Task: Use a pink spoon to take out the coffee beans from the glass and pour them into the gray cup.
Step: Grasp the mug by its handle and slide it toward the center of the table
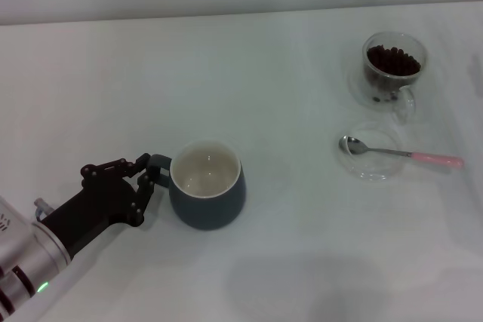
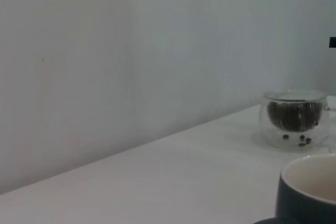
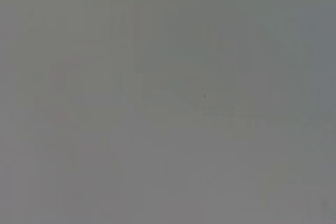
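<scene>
The gray cup (image 1: 208,195) stands on the white table at front centre-left, its cream inside empty. My left gripper (image 1: 152,175) is at the cup's left side, its black fingers closing around the small loop handle. The glass (image 1: 393,73) with the heap of coffee beans (image 1: 392,59) stands at the far right. The pink spoon (image 1: 401,154) lies in front of the glass, bowl on a clear saucer, pink handle pointing right. The left wrist view shows the cup's rim (image 2: 310,190) close by and the glass (image 2: 294,118) with beans (image 2: 294,114) farther off. My right gripper is out of view.
A flat clear glass saucer (image 1: 375,167) lies under the spoon's bowl. A few loose beans sit at the bottom of the glass's outer wall (image 2: 300,140). The white table (image 1: 287,262) ends at a pale wall behind. The right wrist view shows only plain grey.
</scene>
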